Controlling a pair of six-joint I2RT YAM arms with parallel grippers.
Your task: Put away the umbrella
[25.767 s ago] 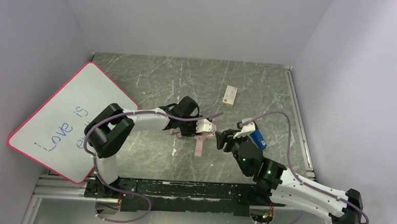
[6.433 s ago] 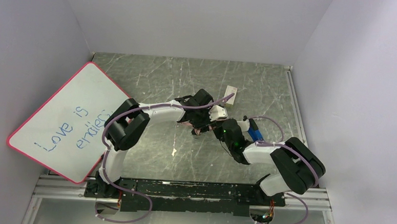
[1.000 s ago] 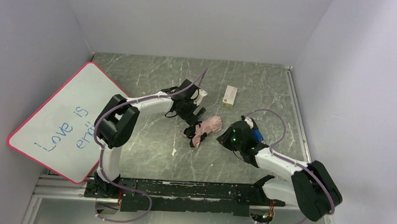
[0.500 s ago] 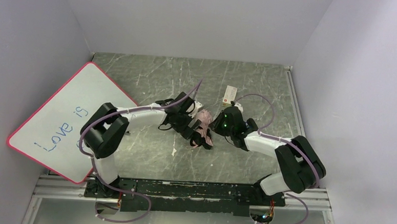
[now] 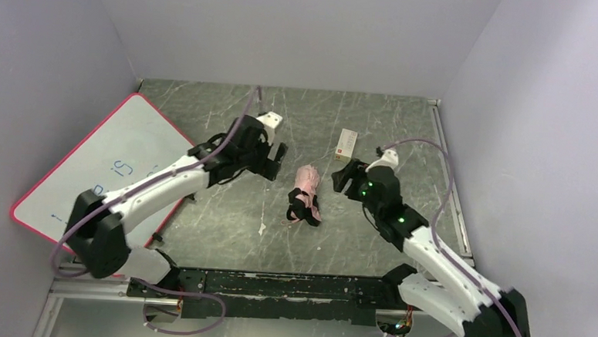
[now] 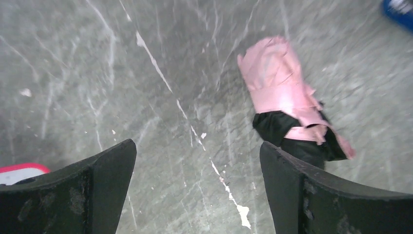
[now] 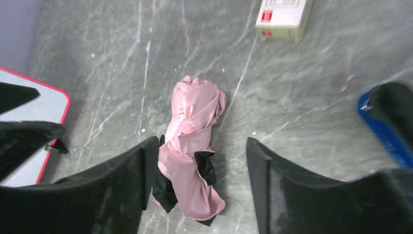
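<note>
The umbrella lies folded into a short pink and black bundle on the table between the two arms, with nothing holding it. My left gripper hangs above and to the left of it, jaws wide apart and empty. In the left wrist view the umbrella sits beyond the right finger of that gripper. My right gripper hovers just right of the bundle, open. In the right wrist view the umbrella lies below the gap of that gripper, apart from both fingers.
A small white box lies behind the right gripper. A blue object sits on the table by the right finger. The pink-framed whiteboard leans at the left wall. Walls close in the back and both sides.
The right gripper has opened and let go of the umbrella. Both arms have drawn back from it, the left towards the back left, and the bundle now lies alone on the table.
</note>
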